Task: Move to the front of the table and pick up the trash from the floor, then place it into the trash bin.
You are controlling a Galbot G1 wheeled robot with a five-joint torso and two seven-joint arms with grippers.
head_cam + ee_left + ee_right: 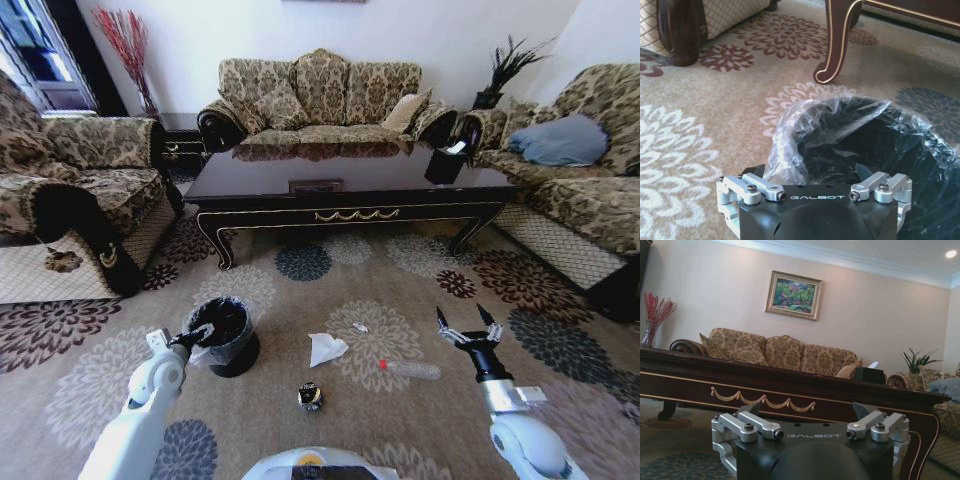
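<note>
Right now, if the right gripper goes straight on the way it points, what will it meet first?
Probably the table. The right gripper is open and points level toward its long side with gold trim. The space between looks free, though depth is hard to judge.

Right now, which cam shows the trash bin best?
Head view: the whole trash bin on the floor, left gripper at its rim. Left wrist view gives a close look at the liner and dark inside. Right wrist view faces the table.

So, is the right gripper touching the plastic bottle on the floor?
Apart. In the head view the right gripper is open, fingers pointing toward the table, and a strip of bare carpet separates it from the plastic bottle.
</note>
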